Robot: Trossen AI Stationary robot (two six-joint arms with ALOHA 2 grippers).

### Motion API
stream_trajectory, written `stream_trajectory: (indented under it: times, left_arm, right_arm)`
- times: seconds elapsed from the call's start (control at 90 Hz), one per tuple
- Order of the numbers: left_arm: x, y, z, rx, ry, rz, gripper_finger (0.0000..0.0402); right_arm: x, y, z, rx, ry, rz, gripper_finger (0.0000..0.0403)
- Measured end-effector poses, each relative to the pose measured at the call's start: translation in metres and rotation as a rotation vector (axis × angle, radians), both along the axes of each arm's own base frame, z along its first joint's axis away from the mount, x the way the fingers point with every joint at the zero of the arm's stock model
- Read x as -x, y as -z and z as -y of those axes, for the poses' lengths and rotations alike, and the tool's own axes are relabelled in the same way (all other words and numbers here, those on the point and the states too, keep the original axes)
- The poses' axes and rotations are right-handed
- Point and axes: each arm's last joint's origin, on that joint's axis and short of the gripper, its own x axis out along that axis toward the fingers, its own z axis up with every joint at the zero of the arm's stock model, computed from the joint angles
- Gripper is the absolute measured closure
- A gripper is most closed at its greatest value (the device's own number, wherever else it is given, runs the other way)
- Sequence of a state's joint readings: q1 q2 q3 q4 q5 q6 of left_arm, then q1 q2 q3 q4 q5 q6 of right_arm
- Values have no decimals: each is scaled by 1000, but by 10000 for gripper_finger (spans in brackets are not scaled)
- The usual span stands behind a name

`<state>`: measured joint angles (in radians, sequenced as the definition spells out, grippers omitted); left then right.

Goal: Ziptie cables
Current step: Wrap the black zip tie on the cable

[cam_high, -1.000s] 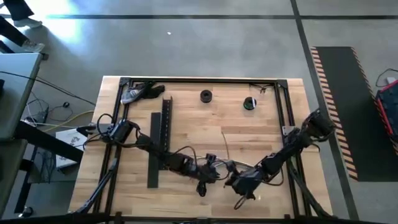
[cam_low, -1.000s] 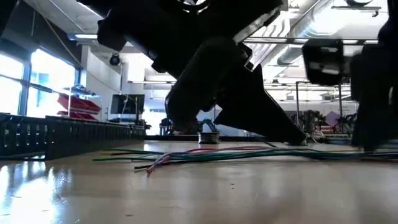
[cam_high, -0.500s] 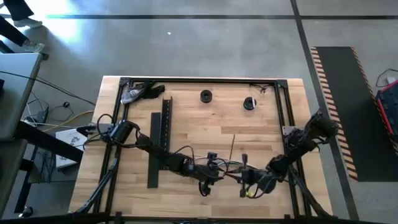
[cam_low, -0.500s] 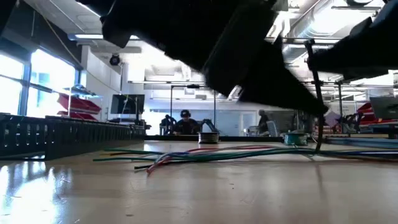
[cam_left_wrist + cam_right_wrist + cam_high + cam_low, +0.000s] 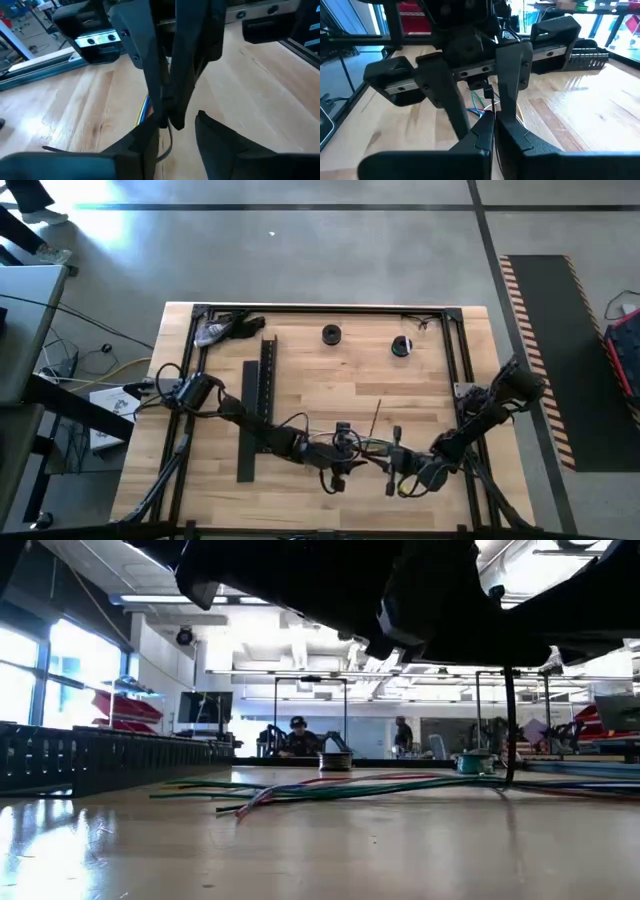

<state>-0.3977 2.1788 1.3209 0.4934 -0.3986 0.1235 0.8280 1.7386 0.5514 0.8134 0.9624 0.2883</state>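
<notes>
High cam: straight down, far enough to catch the whole table plus floor around it. Low cam: at tabletop height, level across the wood into the room behind, arms overhead. Both see the cables and black channel. Wrist cams sit close, facing each other; each frames the opposite gripper.

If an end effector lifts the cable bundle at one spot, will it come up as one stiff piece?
Probably not. The cables are thin separate strands, splayed at one end, so they would likely droop and fan apart. They look light, and lying loose on the table, probably slide easily.
</notes>
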Motion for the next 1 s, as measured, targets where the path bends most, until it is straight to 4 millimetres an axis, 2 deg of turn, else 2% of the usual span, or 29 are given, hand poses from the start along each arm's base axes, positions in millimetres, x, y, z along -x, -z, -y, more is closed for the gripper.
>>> stream_trajectory:
  times: [0.189,0.411,0.6,0.678,0.767,0.9,1.0]
  left_arm:
    - [0,-1,0,10,-3,7,395]
    - [0,1,1,112,32,-17,401]
    - [-4,-1,3,157,22,-149,401]
    - [-6,-5,4,182,32,-171,401]
    - [-8,-7,4,246,65,-176,402]
    - [-10,-8,0,287,61,-169,402]
    - [-12,-8,-5,279,55,-167,401]
  right_arm:
    - [4,-1,-4,6,11,11,403]
    - [11,-2,-10,-53,11,28,403]
    - [16,-14,-5,-155,-20,-12,386]
    - [20,-19,4,-210,11,-75,363]
    - [25,-20,24,-287,82,-209,330]
    - [33,-14,57,-343,254,-406,282]
    - [31,-4,77,-349,292,-479,257]
